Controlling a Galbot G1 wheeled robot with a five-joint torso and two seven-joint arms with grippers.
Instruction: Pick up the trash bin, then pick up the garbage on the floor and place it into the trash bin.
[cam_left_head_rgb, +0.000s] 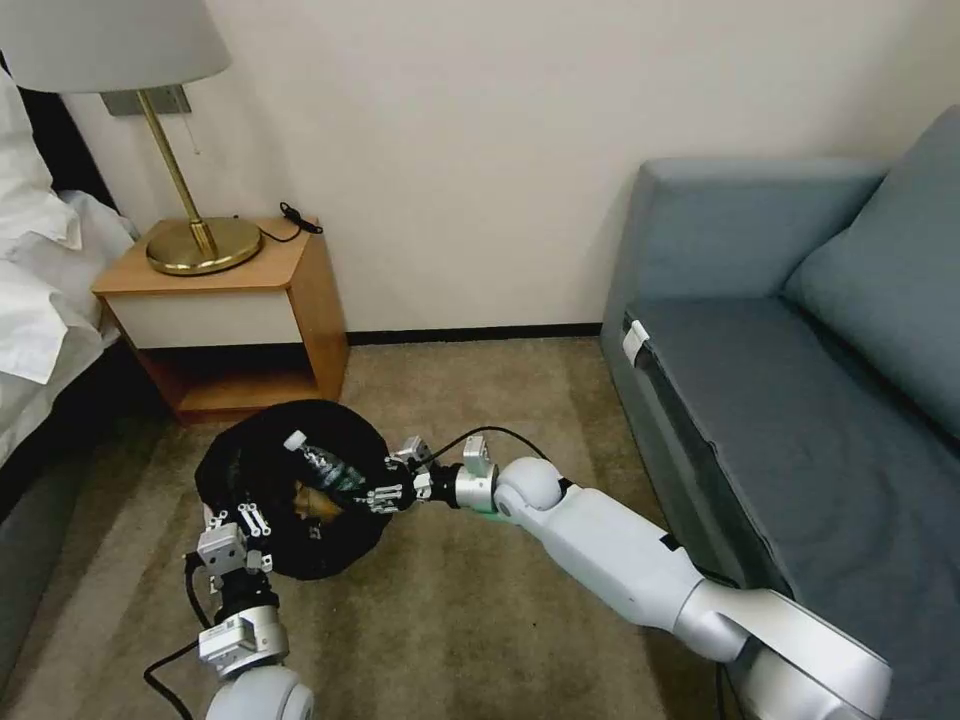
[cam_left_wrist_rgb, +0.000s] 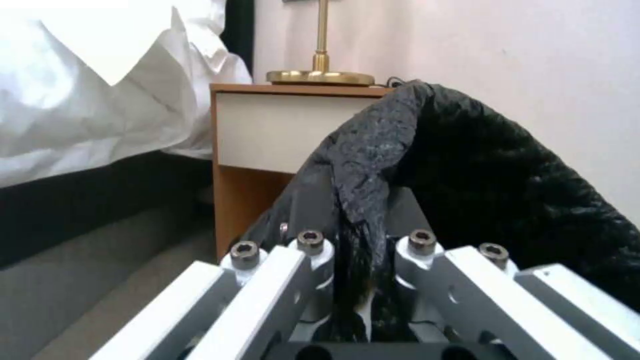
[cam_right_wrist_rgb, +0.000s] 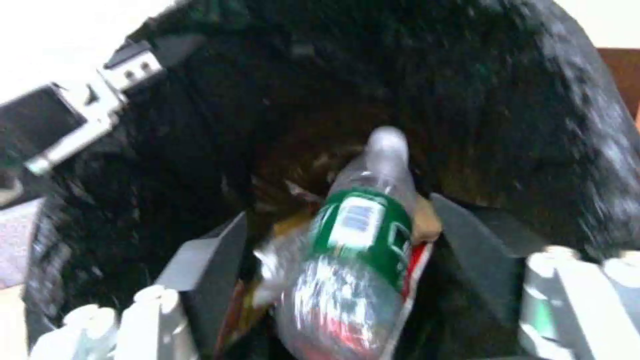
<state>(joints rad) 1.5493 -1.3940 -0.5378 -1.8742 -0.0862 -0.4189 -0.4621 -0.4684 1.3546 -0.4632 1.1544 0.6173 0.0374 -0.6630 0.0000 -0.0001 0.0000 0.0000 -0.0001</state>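
The room was evenly and softly lit, with no hard shadows on the wall (cam_left_head_rgb: 480, 150); only the recess under the nightstand (cam_left_head_rgb: 225, 300) and the inside of the trash bin (cam_left_head_rgb: 290, 490) were dark. The brass lamp base (cam_left_head_rgb: 203, 245) carried a mild sheen. The head view bowed at its edges. In the left wrist view the bedding (cam_left_wrist_rgb: 93, 90) was blown out white. The right wrist view was smeared, the bottle (cam_right_wrist_rgb: 353, 250) soft and streaked.
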